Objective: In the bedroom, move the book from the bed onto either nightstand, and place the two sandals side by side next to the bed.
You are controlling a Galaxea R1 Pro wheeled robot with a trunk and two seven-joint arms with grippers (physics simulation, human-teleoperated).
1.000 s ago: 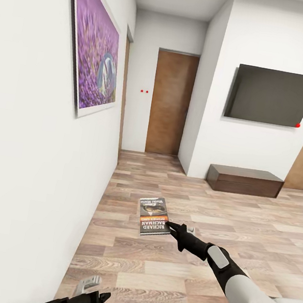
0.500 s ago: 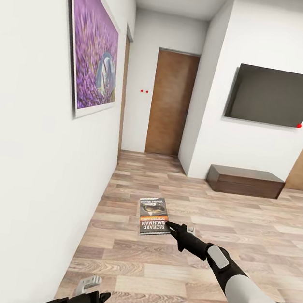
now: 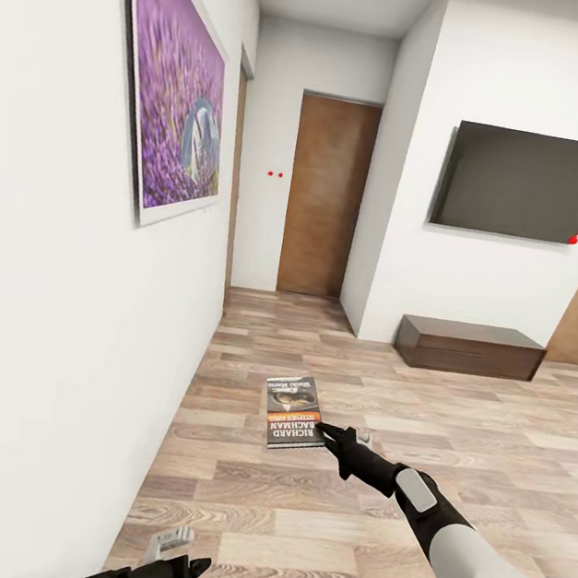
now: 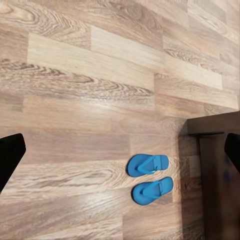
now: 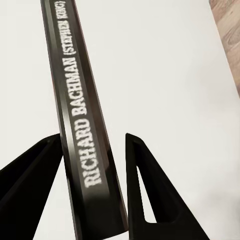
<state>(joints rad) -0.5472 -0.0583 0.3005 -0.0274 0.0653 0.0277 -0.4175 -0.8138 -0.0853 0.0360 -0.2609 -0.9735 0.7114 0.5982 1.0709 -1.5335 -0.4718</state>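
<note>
My right gripper (image 3: 329, 434) is shut on the edge of the book (image 3: 293, 411) and holds it flat above the wooden floor, with the orange-red band and "RICHARD BACHMAN" facing up. The right wrist view shows the book's dark spine (image 5: 82, 135) pinched between the two black fingers (image 5: 145, 190). My left gripper (image 3: 179, 556) hangs low near the left wall, open and holding nothing. Beneath it, the left wrist view shows the two blue sandals (image 4: 147, 164) (image 4: 152, 190) lying side by side on the floor, next to a dark wooden frame corner (image 4: 215, 165).
A white wall with a purple painting (image 3: 174, 103) runs close along the left. Ahead are a brown door (image 3: 327, 197), a wall-mounted TV (image 3: 525, 185) and a long low dark TV cabinet (image 3: 468, 345). Wooden floor stretches between them.
The whole head view has shifted slightly, so the camera moved. The book stays in the right gripper and the left gripper holds the same pose.
</note>
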